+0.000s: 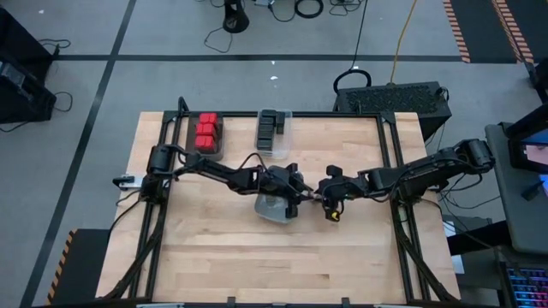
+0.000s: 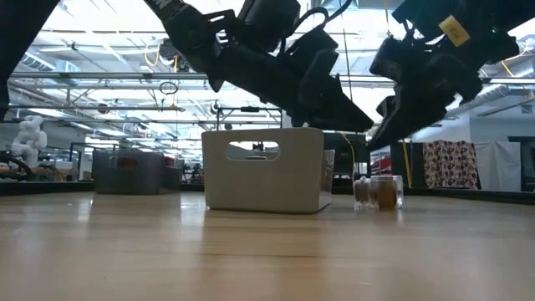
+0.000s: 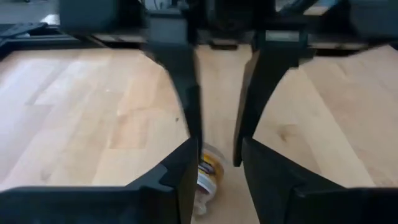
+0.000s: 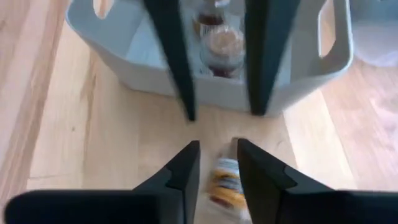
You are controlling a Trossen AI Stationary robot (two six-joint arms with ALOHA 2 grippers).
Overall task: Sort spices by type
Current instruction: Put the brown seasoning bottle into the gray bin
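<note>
A small jar with a yellow label (image 4: 227, 180) sits on the bare table between my two grippers; it also shows in the left wrist view (image 3: 208, 175) and in the low view (image 2: 378, 192). My left gripper (image 1: 300, 190) and right gripper (image 1: 324, 195) face each other tip to tip above it, both open and clear of it. A pale bin (image 1: 272, 210) beside them holds more brown-topped jars (image 4: 224, 46). Red boxy spices (image 1: 206, 131) and black boxy spices (image 1: 270, 128) lie in two groups near the table's far edge.
The pale bin (image 2: 263, 180) stands on the table just left of the loose jar in the low view, under my left arm. The red and black groups sit in trays at the far edge. Bare wood spreads over the table's near half (image 1: 282, 265).
</note>
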